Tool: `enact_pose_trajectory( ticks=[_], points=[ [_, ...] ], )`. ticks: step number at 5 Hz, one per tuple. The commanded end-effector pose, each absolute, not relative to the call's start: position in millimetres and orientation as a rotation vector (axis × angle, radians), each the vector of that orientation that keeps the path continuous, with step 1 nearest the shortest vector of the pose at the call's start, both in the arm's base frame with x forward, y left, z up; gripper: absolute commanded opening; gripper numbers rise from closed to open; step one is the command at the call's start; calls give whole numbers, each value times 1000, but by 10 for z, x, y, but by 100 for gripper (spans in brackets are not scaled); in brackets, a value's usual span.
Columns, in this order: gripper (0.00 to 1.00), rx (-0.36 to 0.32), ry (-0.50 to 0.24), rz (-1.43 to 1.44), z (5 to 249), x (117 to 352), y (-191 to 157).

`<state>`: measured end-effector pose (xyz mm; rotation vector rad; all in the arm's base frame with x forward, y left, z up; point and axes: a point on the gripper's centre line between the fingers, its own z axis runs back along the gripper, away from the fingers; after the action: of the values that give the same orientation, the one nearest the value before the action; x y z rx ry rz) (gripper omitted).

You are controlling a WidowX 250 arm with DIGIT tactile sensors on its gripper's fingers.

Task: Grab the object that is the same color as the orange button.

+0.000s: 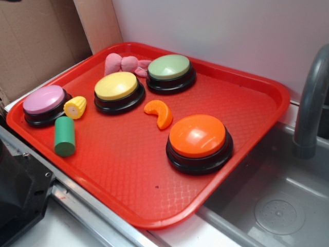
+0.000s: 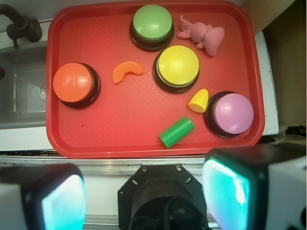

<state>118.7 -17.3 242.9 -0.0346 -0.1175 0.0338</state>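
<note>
Red tray (image 1: 247,87) beside steel sink (image 1: 288,206) | white wall (image 1: 231,25) behind

Corn toy (image 2: 198,100) touches pink button (image 2: 232,113); green cylinder (image 2: 176,132) nearby.

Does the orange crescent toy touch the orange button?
Apart. The wrist view shows bare red tray between the orange crescent toy and the orange button.

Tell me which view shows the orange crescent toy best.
The wrist view: it looks straight down on the orange crescent toy, showing its full curve, clear of the orange button. The exterior view shows it obliquely, foreshortened, though nearer.
</note>
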Motion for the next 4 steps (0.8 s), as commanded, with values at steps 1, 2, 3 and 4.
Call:
enact_pose_trajectory(
  ticks=[1, 2, 3, 4],
  points=[
    [100, -35, -117, 34, 2429, 1187, -173],
    [100, -64, -111, 108, 2400, 1346, -228],
    [100, -147, -128, 342, 2320, 1607, -314],
    [100, -171, -160, 469, 2185, 1867, -411]
  ],
)
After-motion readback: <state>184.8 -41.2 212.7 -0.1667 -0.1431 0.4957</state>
